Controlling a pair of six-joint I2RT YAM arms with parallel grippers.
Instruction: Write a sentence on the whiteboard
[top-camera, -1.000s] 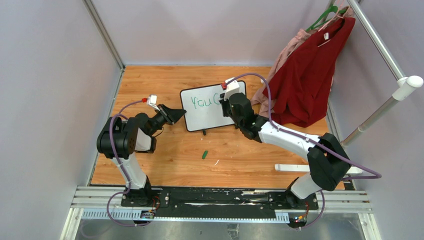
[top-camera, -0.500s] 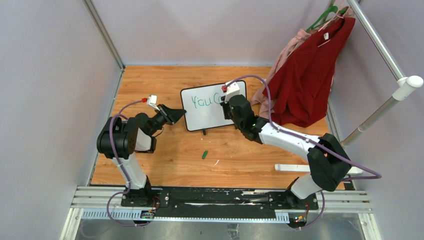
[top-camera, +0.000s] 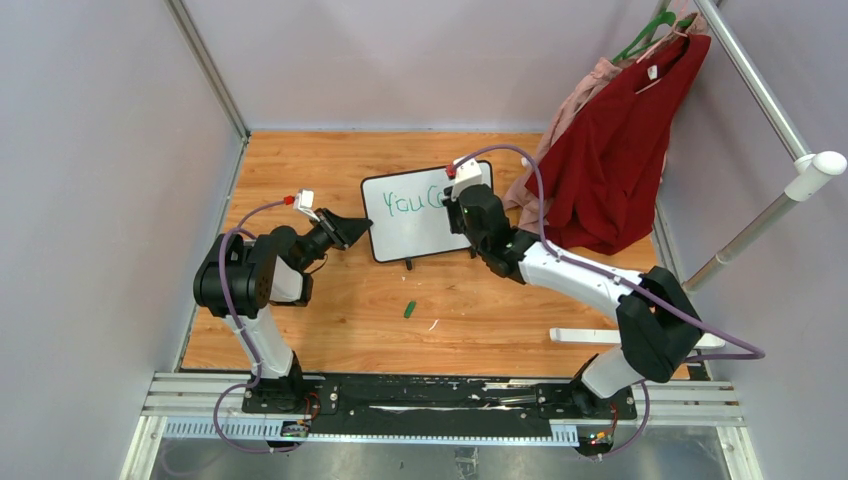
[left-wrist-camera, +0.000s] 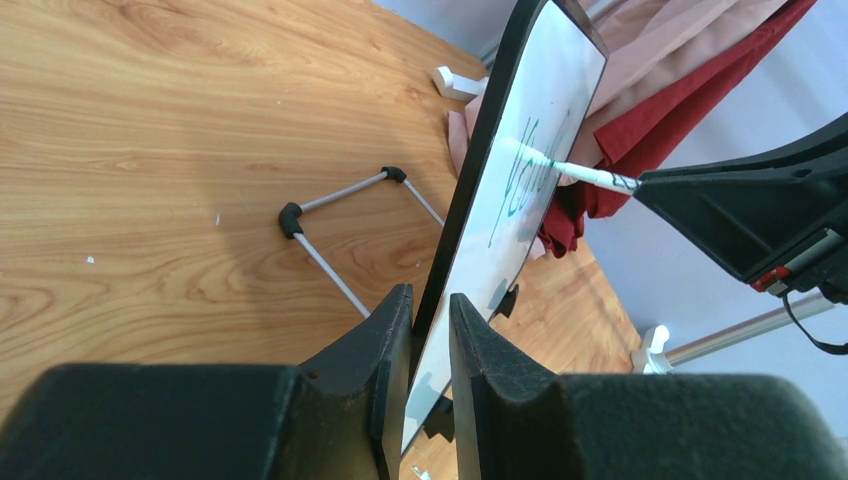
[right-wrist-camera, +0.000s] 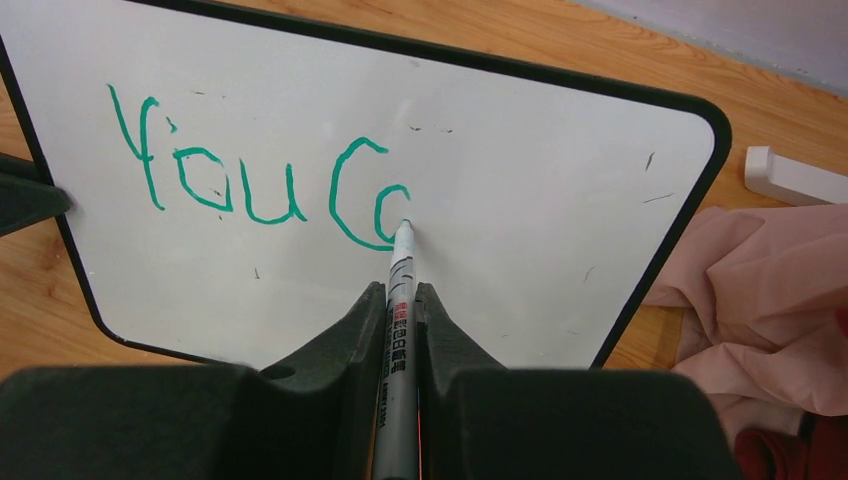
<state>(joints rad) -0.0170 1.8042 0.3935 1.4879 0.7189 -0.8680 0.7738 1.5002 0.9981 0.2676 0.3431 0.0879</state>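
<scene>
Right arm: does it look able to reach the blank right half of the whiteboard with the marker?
Probably yes. The marker tip touches the whiteboard, the white beside it is bare, and the left jaws clamp the opposite edge.

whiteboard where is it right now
In the top view the whiteboard stands mid-table between the arms: the left gripper clamps its left edge, the right gripper holds a marker to its face.

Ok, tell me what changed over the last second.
The right fingers, shut on the marker, edged slightly right along the whiteboard, and the sentence seems to have gained a stroke after the C. The left fingers kept clamping the board's edge, and the board did not move.
</scene>
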